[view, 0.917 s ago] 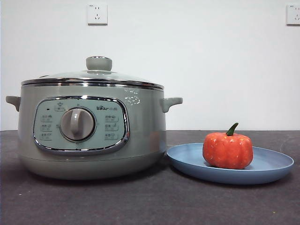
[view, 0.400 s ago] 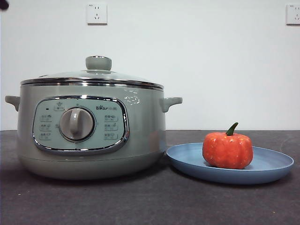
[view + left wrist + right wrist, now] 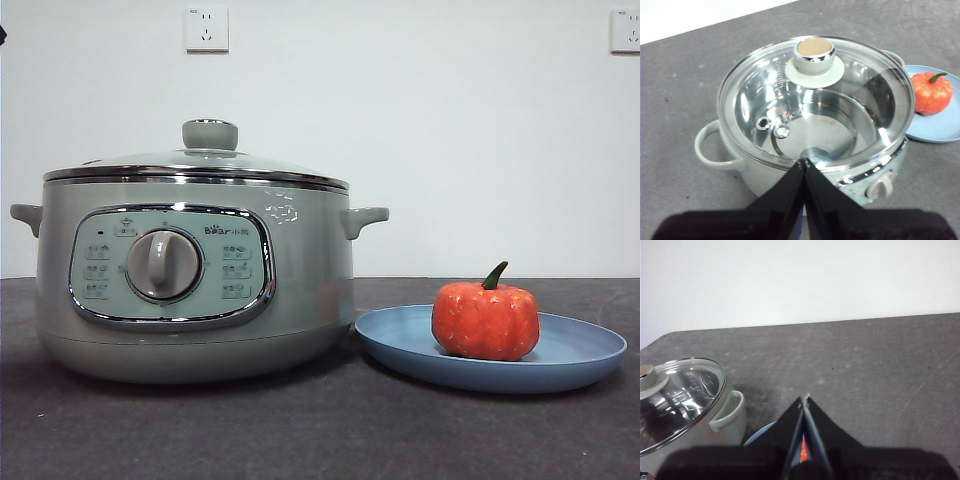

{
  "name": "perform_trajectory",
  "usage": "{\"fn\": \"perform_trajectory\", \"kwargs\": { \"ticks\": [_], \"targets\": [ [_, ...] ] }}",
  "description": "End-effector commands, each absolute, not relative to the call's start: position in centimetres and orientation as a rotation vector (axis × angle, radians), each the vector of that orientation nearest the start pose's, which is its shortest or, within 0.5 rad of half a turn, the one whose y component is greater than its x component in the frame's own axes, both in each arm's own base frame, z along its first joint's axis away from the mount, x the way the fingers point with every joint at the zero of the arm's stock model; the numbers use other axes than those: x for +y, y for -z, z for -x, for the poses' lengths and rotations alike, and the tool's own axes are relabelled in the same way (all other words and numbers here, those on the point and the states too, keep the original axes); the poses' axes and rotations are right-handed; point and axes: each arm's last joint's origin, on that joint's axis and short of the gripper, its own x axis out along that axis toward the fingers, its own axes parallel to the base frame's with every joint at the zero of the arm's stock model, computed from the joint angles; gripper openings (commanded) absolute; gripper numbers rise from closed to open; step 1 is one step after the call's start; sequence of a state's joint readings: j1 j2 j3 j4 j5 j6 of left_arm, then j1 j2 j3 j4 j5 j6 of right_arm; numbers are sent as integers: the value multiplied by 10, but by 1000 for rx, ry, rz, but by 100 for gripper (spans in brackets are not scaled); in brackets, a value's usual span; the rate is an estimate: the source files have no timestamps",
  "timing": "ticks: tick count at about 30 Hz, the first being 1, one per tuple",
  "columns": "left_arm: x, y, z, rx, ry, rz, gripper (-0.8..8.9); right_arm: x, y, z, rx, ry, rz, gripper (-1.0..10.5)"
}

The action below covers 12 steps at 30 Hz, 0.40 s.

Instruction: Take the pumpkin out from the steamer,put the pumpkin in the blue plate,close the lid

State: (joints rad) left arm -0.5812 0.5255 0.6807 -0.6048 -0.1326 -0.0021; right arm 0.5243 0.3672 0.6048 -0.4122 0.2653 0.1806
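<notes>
The sage-green steamer (image 3: 195, 290) stands on the left of the table with the glass lid (image 3: 200, 165) seated on its rim. The orange pumpkin (image 3: 486, 320) rests upright in the blue plate (image 3: 580, 360) to the right of it. My left gripper (image 3: 805, 162) hovers above the steamer's near rim, shut and holding nothing; its view looks down through the lid (image 3: 815, 100) and its knob (image 3: 814, 54) into the bare pot. It also shows the pumpkin (image 3: 931, 92). My right gripper (image 3: 805, 400) is shut and empty, high above the blue plate (image 3: 760, 437).
A dark grey table (image 3: 320, 430) runs back to a white wall with two sockets (image 3: 206, 28). The steamer's side handle (image 3: 365, 218) juts toward the plate. A black arm tip (image 3: 2, 35) shows at the top left edge.
A black arm tip came into the top left corner half a second ago and has shrunk to a sliver at the edge. Steamer, lid, pumpkin and plate have not moved.
</notes>
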Motion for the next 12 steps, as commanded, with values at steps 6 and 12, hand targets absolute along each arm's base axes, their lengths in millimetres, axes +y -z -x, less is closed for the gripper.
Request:
{"fn": "perform_trajectory", "kwargs": {
  "ticks": [6,12],
  "targets": [
    [-27,-284,-74,188,309,-74,-4,40,-296,-84,184,-240,-123,2],
    [-14,-230,-79,20,135,-33,-4,40,-296,-84,185,-241,-123,1]
  ]
}}
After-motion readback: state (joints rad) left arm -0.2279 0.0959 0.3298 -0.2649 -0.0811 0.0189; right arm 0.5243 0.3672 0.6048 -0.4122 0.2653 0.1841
